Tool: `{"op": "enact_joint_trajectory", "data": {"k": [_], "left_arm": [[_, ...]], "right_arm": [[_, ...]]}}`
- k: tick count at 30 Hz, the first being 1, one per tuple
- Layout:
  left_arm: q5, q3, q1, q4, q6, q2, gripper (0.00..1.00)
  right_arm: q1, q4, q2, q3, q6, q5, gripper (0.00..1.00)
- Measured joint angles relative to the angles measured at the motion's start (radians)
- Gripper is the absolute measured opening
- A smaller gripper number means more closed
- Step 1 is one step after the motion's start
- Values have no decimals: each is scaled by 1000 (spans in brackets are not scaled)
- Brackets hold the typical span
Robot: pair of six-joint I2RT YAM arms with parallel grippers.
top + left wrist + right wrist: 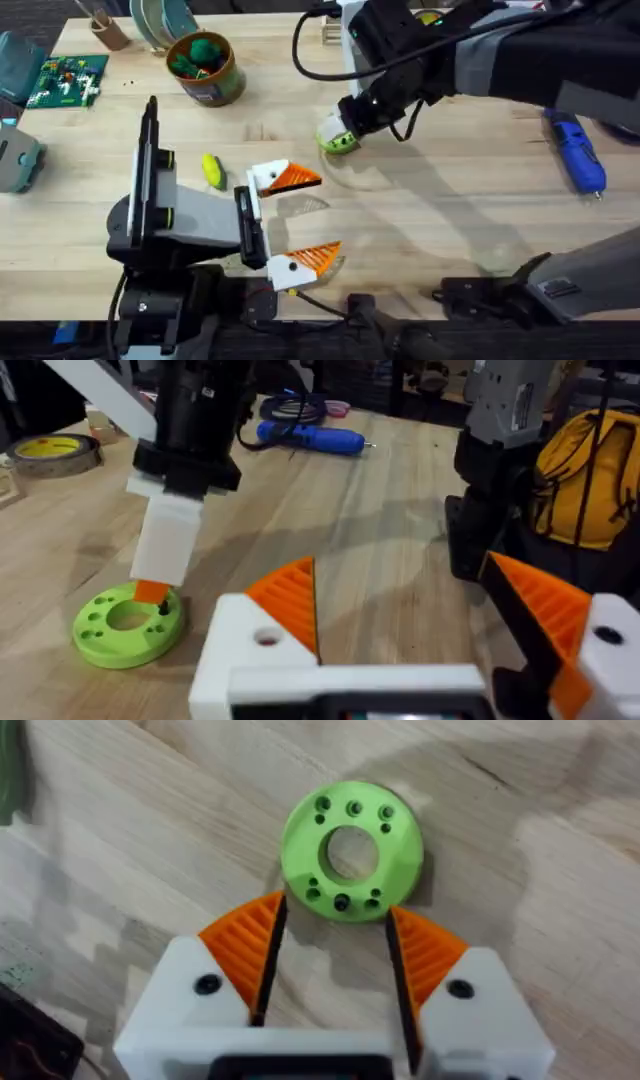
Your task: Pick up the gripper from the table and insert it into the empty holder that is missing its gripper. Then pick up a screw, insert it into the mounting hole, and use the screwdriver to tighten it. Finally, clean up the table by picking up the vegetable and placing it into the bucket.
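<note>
Directly beneath the right end effector point(330, 945) lies a flat bright green plastic ring disc with holes point(352, 850), its near rim between the parted orange pads. Bare wooden bench point(440, 200) stretches between it and the blue pen-shaped screwdriver point(578, 152), well apart.

Both arms are black and grey with black cables. Each hand, left hand point(290, 220) and right hand point(330, 955), has white blocks, orange ribbed fingers point(245, 945) and dark screws.
</note>
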Motion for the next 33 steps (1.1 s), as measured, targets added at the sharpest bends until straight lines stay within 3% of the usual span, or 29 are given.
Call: {"op": "enact_joint_trajectory", "data": {"k": [17, 23, 33], "left_arm": [[0, 0, 0, 0, 0, 0, 993], [0, 0, 0, 0, 0, 0, 993], [0, 0, 0, 0, 0, 0, 993]], "right_arm": [[15, 16, 52, 0, 0, 4, 595], [15, 17, 52, 0, -1, 4, 481], [15, 20, 66, 0, 0, 4, 432]]}}
